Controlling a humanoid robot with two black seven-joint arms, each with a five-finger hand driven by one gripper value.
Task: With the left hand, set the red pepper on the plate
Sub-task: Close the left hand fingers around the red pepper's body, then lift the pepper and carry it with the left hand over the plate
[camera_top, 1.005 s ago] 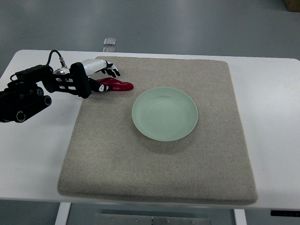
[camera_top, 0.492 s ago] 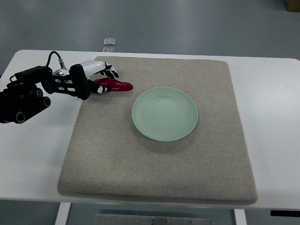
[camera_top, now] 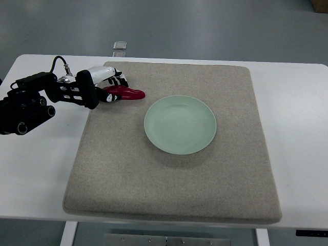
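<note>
From the top view, the left hand curls its fingers over the stem end of the red pepper, which lies on the mat at its far left corner, apart from the green plate. Whether the grip is secure is hard to tell; lift and carry remain. Since a second ago the fingers have drawn in slightly; the pepper hasn't budged.
</note>
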